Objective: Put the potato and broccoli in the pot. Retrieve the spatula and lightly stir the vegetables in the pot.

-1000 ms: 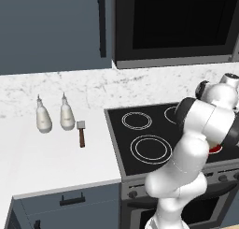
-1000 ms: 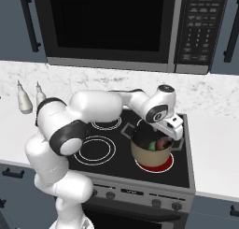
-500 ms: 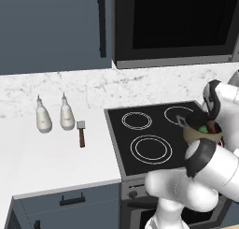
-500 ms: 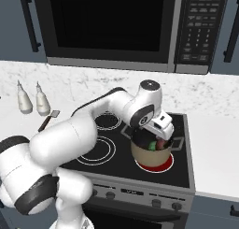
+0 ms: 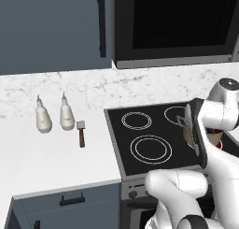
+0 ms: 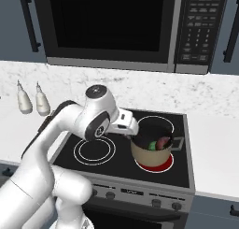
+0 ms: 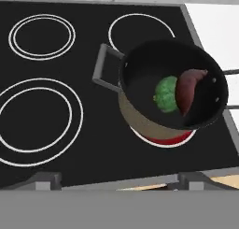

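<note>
Hand: you have the hand (image 6: 133, 128) up above the stove, just left of the pot in the right base view; how far its fingers stand apart you cannot tell from these views, and nothing shows in its grasp
Pot: the pot (image 7: 140, 120) sits on the front right burner, which glows red under it (image 6: 151, 163); a grey side handle sticks out toward the middle of the stove (clear in the hand view)
Potato: the potato (image 7: 187, 89) lies inside the pot, on the side away from that handle, reddish-brown and slightly curved
Broccoli: the broccoli (image 7: 166, 94) lies in the pot too, touching the potato on its handle side; in the right base view you see both as a green and a reddish spot at the pot's mouth
Spatula: the spatula (image 5: 81, 132) lies flat on the white counter (image 5: 42, 162), left of the stove, blade toward the wall, handle toward you, well apart from the hand
Bottles: two white pointed bottles (image 5: 55, 118) stand upright just beside the spatula, on its left
Stove: the other three burners on the stove (image 5: 140, 148) are dark
</note>
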